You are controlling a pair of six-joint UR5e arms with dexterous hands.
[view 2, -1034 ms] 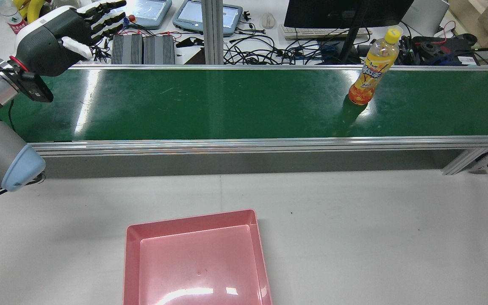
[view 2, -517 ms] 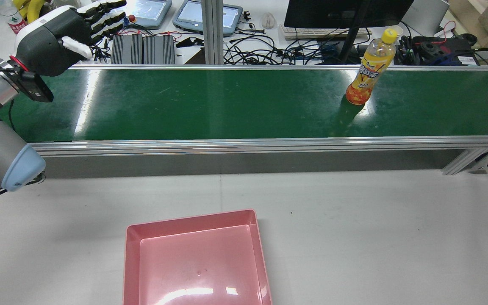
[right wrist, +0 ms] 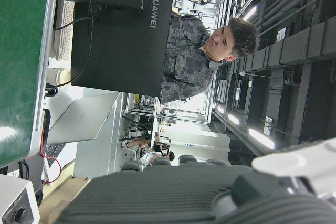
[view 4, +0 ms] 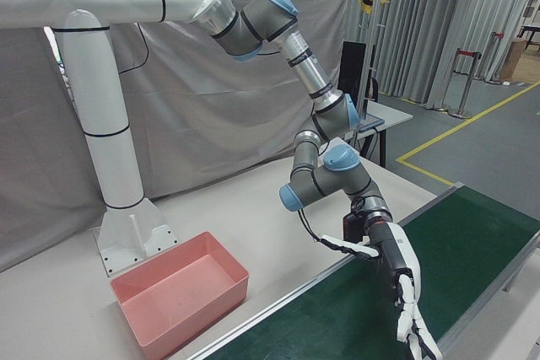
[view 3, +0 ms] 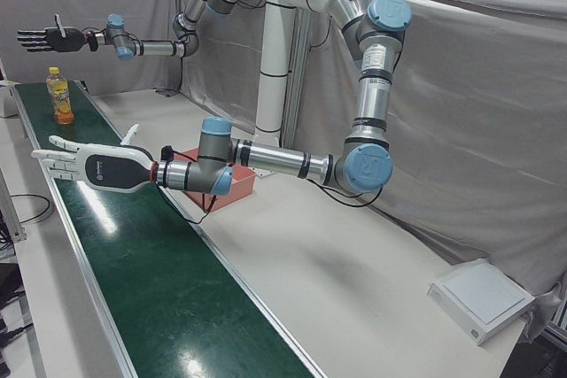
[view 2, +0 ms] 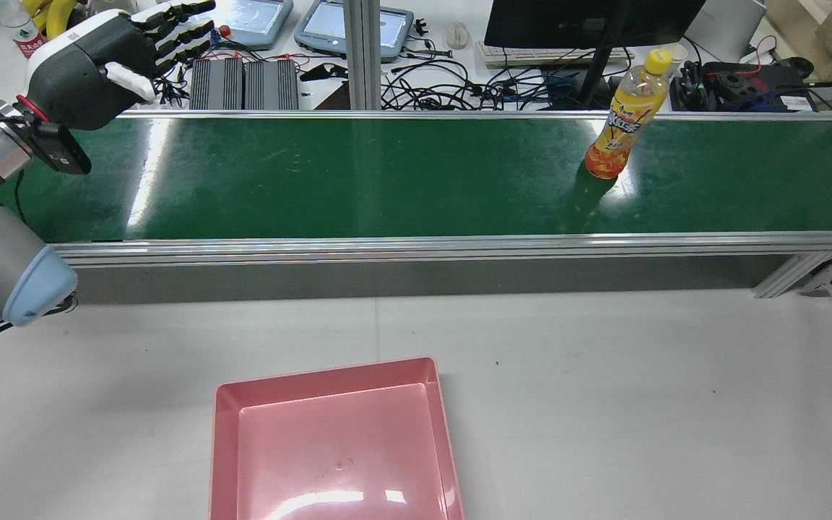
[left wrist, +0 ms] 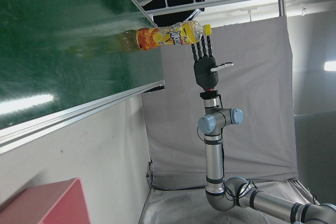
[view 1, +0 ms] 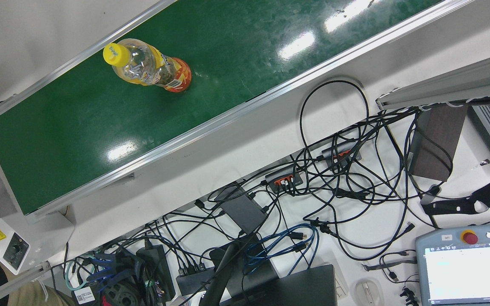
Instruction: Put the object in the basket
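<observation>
An orange drink bottle (view 2: 625,123) with a yellow cap stands upright on the green conveyor belt (view 2: 387,180), toward its right end; it also shows in the front view (view 1: 151,68). The empty pink basket (view 2: 326,375) sits on the white table in front of the belt. My left hand (view 2: 98,61) is open and empty over the belt's left end, far from the bottle, and also shows in the right-front view (view 4: 403,288). My right hand (view 3: 49,39) is open and empty, held high beyond the bottle (view 3: 60,99) and apart from it.
Cables, a monitor (view 2: 589,22), teach pendants and power supplies crowd the desk behind the belt's far rail. A control box (view 1: 13,246) sits at the belt's end. The white pedestal (view 4: 110,149) stands behind the basket (view 4: 194,314).
The bottle has moved a little to the left along the belt. The left hand has not moved.
</observation>
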